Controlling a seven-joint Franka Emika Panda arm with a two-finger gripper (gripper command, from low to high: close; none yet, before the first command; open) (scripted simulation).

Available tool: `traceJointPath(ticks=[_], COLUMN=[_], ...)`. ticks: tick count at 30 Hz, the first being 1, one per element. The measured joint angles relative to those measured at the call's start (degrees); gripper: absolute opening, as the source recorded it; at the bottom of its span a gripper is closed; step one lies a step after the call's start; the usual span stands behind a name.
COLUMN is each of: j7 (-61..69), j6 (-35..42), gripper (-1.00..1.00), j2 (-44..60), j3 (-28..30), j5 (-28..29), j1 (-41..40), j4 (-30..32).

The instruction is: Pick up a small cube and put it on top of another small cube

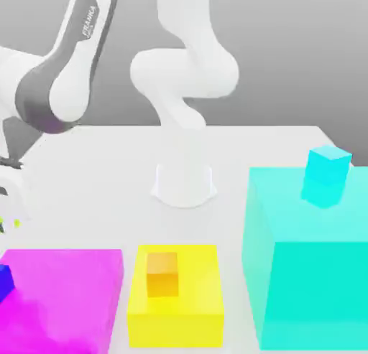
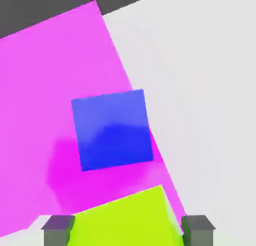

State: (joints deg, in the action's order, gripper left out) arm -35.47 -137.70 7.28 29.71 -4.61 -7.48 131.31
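A plain white desk (image 1: 287, 141) spreads under flat, even light, its far edge meeting a bare grey backdrop (image 1: 302, 51). Soft, faint shadows lie on the desk surface, and the backdrop shows no texture

the exterior view faces the arm's base across the table (image 1: 108, 166); the hand view looks close down on the shared magenta block (image 2: 50, 80)

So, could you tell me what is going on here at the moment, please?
The robot arm holds the lime-yellow cube between its shut fingers, above the dark blue cube, which sits on the magenta block. The stacking is not yet done. Elsewhere, an orange cube rests on a yellow block, and a small cyan cube on a big cyan block.
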Motion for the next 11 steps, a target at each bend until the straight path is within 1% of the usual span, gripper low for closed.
traceJointPath(ticks=[2, 4, 5, 11], j7=[-1.2, 0.3, 1.0, 1.2], j6=[-0.4, -3.8, -5.2, -5.8], gripper=[-1.0, -1.0, 1.0, 1.0], j2=[2.7, 6.6, 8.0, 8.8], j3=[-0.9, -2.2, -2.7, -3.0], j5=[-2.7, -6.0, -7.2, -7.6], j1=[-0.4, -1.4, -1.8, -2.0], j4=[-1.8, -1.8, -1.6, -1.5])
